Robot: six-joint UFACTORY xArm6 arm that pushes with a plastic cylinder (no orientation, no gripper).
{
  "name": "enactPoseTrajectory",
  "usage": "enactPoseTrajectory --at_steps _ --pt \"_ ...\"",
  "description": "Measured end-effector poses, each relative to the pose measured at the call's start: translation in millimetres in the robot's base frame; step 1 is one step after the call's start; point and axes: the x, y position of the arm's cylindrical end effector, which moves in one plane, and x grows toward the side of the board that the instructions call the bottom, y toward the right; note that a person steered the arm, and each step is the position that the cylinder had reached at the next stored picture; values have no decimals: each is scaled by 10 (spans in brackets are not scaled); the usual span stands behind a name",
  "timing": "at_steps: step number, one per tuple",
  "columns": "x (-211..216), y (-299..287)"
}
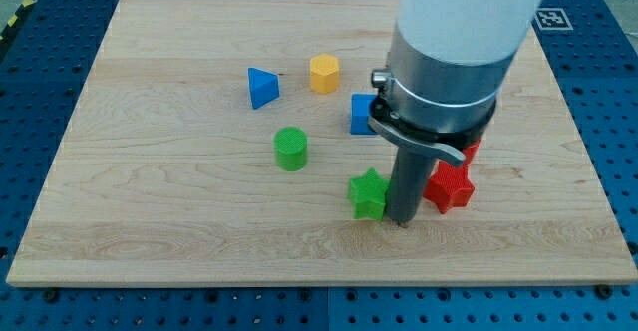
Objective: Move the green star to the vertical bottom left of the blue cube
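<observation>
The green star [367, 193] lies on the wooden board, below the middle. The blue cube [362, 114] sits above it, partly hidden behind the arm's grey body. My tip [402, 220] is down on the board just to the right of the green star, touching or almost touching its right side. The star is below the cube, roughly in line with it.
A green cylinder [291, 149] stands left of the star. A blue triangular block [262, 87] and an orange hexagonal block [324, 73] lie higher up. A red star [450, 184] sits right of my tip, with another red block [471, 150] partly hidden above it.
</observation>
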Motion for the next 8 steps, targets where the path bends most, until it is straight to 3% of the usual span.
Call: enactPoseTrajectory --at_steps 2,4,5,7,8 --pt "-44 -182" --pt "408 -262" --pt "408 -609" --pt "412 -723" --pt "159 -1142"
